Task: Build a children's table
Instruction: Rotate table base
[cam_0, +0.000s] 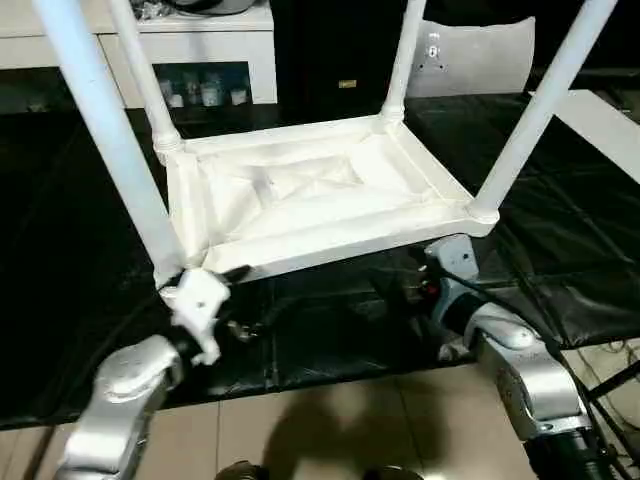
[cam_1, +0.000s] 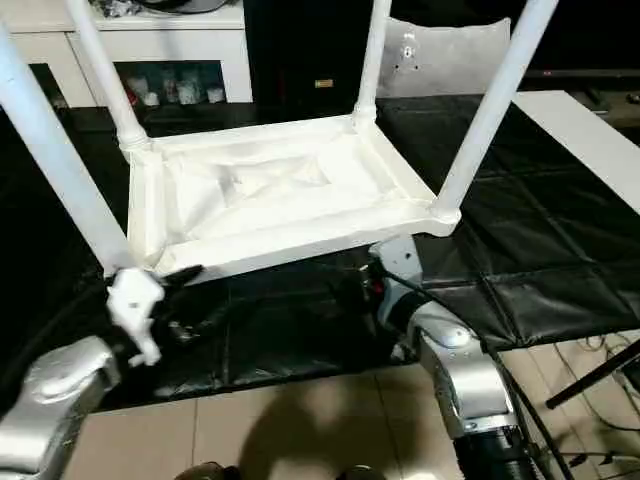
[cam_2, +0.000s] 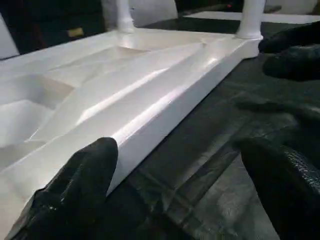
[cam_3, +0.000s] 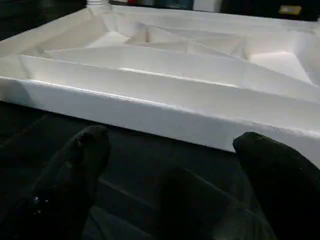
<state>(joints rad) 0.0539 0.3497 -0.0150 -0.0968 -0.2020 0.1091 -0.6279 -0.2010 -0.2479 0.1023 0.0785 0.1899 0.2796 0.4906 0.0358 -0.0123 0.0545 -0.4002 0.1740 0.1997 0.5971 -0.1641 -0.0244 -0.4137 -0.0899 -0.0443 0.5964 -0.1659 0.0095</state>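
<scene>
Overhead, table legs (cam_0: 110, 140) cut off, upturned

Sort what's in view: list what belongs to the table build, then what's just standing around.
Job:
- table top, upside down on the black mat
- four legs standing in its corner sockets, e.g. near-left leg
- left gripper and right gripper, both open

Standing around:
- white cabinet
- black mat

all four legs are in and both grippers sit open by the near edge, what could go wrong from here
1. The table top lies upside down with four tall legs sticking up; lifting by the near rim alone may tip it or strain the sockets.
2. The left gripper has one finger against the rim, so closing may slip off the smooth edge.
3. The right gripper is open short of the rim, holding nothing.
</scene>
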